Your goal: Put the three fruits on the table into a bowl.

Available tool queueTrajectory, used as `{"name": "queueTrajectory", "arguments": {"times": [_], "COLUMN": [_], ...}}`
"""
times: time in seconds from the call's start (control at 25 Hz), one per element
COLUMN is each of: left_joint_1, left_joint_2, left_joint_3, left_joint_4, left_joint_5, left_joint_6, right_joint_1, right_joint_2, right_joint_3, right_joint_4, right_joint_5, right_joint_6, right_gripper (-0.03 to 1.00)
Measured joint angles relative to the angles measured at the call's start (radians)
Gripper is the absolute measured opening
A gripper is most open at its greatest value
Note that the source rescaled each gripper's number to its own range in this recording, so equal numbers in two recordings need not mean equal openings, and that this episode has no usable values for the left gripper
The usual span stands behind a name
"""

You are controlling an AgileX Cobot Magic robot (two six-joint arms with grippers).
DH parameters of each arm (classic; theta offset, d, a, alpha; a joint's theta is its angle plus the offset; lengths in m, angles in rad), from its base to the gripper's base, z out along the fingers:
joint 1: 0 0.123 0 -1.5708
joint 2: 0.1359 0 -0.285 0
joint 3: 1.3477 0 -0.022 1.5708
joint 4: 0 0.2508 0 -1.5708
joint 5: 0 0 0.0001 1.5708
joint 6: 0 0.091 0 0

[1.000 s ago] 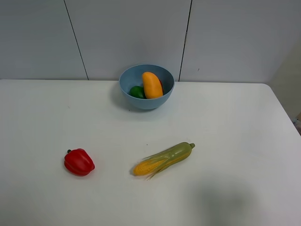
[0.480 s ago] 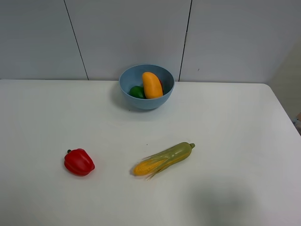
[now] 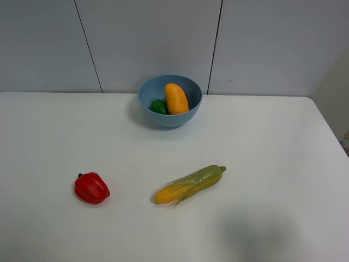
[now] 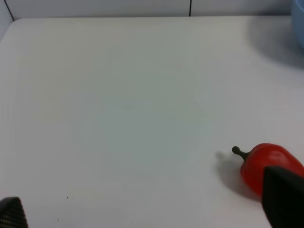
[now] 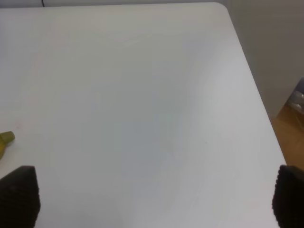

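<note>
The light-blue bowl (image 3: 169,100) stands at the back middle of the white table (image 3: 272,142). The orange-yellow mango (image 3: 176,98) lies in it, with the green lime (image 3: 158,107) beside it. A thin red sliver behind the mango may be the pomegranate; most of it is hidden. Neither arm shows in the exterior high view. My left gripper (image 4: 147,209) is open and empty over the table, with the red bell pepper (image 4: 266,161) by one fingertip (image 4: 285,197). My right gripper (image 5: 154,197) is open and empty over bare table.
The red bell pepper (image 3: 91,188) lies at the front left. The corn cob with green husk (image 3: 188,184) lies at the front middle; its tip shows in the right wrist view (image 5: 4,141). The table's right edge (image 5: 256,90) is near my right gripper.
</note>
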Motion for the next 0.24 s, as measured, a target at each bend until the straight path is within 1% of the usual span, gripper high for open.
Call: {"name": "queueTrajectory", "arguments": {"times": [0.24], "left_joint_1": [0.0], "left_joint_2": [0.0], "left_joint_3": [0.0], "left_joint_4": [0.0], "left_joint_5": [0.0], "left_joint_6": [0.0], "right_joint_1": [0.0], "right_joint_2": [0.0], "right_joint_3": [0.0], "right_joint_4": [-0.015], "right_joint_5": [0.0], "right_joint_6": [0.007], "right_gripper": [1.0]}}
